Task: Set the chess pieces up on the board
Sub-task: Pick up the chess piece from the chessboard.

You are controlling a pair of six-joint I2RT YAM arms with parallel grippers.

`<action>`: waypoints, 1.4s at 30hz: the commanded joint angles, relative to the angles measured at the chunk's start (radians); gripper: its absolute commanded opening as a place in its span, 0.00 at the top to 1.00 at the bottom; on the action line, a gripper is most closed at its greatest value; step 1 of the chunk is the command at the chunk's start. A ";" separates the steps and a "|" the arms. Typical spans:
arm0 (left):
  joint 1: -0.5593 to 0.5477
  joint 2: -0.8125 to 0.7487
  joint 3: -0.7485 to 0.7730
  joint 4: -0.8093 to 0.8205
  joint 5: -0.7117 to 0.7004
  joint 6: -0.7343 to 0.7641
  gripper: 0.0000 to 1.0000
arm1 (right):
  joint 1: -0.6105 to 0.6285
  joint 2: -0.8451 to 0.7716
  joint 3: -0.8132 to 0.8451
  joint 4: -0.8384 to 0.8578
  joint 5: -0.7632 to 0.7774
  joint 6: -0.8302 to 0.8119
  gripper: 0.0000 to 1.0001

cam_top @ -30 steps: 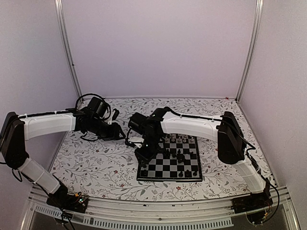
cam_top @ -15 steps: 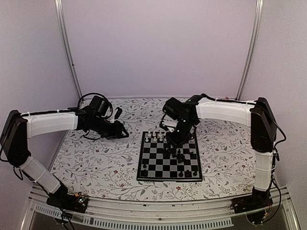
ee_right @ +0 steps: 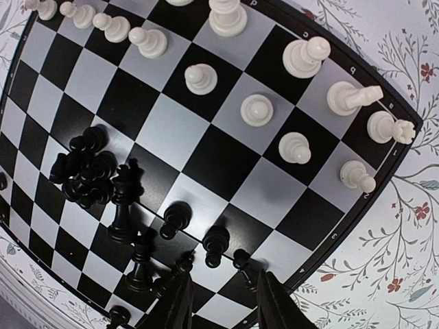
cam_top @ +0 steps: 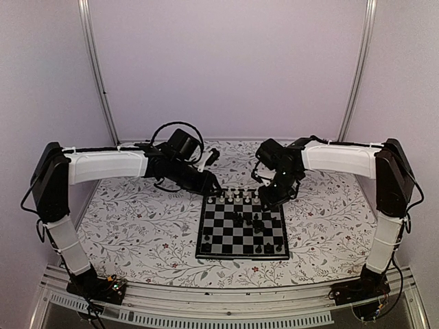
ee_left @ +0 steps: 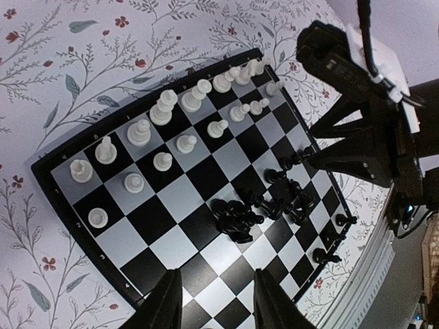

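Observation:
The board (cam_top: pixel 240 256) lies at the table's centre front. White pieces (cam_top: pixel 240 196) stand in its two far rows. Black pieces (cam_top: pixel 250 221) are bunched mid-board, some lying down, and a few stand along the near edge. My left gripper (cam_top: pixel 209 184) hovers over the board's far left corner, open and empty. In the left wrist view (ee_left: pixel 216 305) its fingers straddle bare squares near the black heap (ee_left: pixel 240 216). My right gripper (cam_top: pixel 269 199) hovers over the far right part, open and empty. In the right wrist view (ee_right: pixel 223 305) small black pawns (ee_right: pixel 216 243) stand just ahead of it.
A floral cover (cam_top: pixel 137 233) spreads over the table around the board. Plain walls with metal corner posts (cam_top: pixel 96 75) close in the back and sides. The right arm's gripper shows at the top right of the left wrist view (ee_left: pixel 363 103).
My left arm swung right, from the left of the table to the board's far left corner. My right gripper moved from the board's left edge to its far right.

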 commanded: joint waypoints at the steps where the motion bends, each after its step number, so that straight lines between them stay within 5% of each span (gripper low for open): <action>1: -0.015 0.017 0.021 -0.037 -0.008 0.023 0.62 | 0.003 0.006 -0.006 0.048 -0.023 -0.017 0.65; 16: -0.015 0.013 -0.007 -0.044 -0.033 0.023 0.61 | 0.003 0.093 0.030 0.018 -0.040 -0.038 0.69; 26: -0.014 0.024 -0.007 -0.038 -0.032 0.023 0.61 | 0.003 0.095 0.040 -0.003 -0.049 -0.036 0.91; 34: -0.005 0.020 -0.011 -0.035 -0.036 0.025 0.61 | 0.007 0.046 0.139 -0.091 0.007 -0.026 0.94; 42: 0.078 -0.027 -0.065 0.002 0.000 0.010 0.61 | 0.189 0.038 0.166 -0.114 -0.029 -0.100 0.94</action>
